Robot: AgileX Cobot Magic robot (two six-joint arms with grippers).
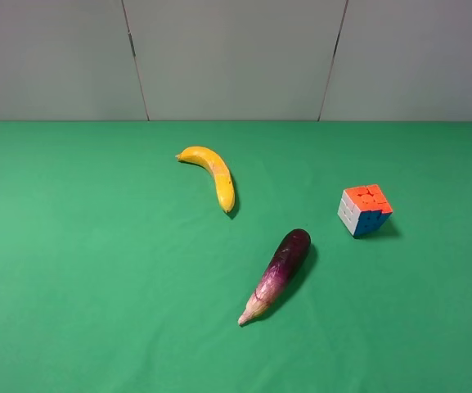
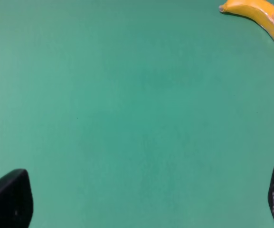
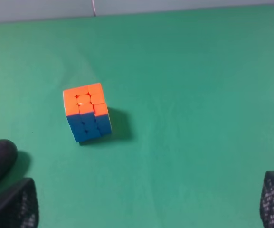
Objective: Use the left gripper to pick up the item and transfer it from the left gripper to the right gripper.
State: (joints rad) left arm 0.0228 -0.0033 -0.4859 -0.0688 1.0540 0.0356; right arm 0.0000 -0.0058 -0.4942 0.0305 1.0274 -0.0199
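The item (image 1: 365, 210) sits orange face up; one corner toward camera.

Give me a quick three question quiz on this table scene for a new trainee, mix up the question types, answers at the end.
1. True or false: the puzzle cube is touching the aubergine.
2. Multiple choice: which colour is the cube's top face? A) yellow B) orange C) purple
3. Fill in: in the left wrist view, the only item on the green table is the ____.

Key
1. False; it stands apart, to the right of the aubergine in the high view.
2. B, orange, with a blue side below it in the right wrist view.
3. Banana; the left pincer is open and holds nothing. The right pincer is open too.
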